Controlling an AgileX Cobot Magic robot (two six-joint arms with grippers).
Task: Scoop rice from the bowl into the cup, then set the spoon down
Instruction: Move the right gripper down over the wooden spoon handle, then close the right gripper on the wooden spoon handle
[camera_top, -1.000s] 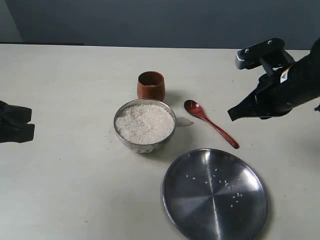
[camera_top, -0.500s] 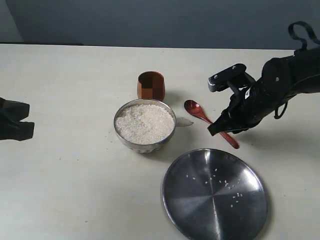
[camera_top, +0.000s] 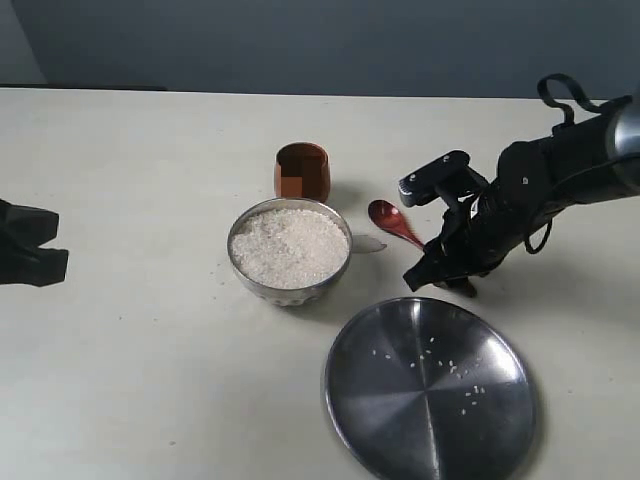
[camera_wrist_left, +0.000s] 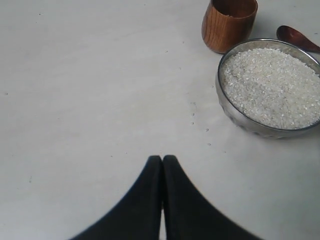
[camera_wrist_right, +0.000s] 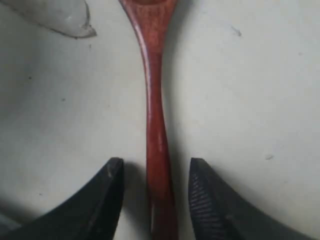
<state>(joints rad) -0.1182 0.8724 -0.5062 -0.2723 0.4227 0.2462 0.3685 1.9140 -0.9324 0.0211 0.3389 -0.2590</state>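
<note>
The rice (camera_top: 289, 247) is a heap of fine white grains filling 1 round, shiny steel bowl (camera_top: 285, 293) almost to the rim. Just behind the bowl stands 1 cup (camera_top: 302, 175), an upright reddish-brown cylinder with a glossy wood grain, close to the bowl or touching it. 1 spoon (camera_top: 388, 218), slim and lacquered in the same red-brown, lies flat on the matte pale table (camera_top: 150, 350) to the right of the bowl, its oval head toward the cup and its thin handle running under the right gripper (camera_top: 440, 282). 1 wide, flat steel plate (camera_top: 400, 440) sits in front, with a few loose grains on it, too small to count.

There are 2 black grippers. In the right wrist view, the right one's ribbed fingers (camera_wrist_right: 212, 200) stand narrowly apart on either side of the handle, with a gap on each side. The left gripper (camera_wrist_left: 161, 160) rests well apart from the bowl, its 2 smooth tapered tips pressed together and holding nothing.
</note>
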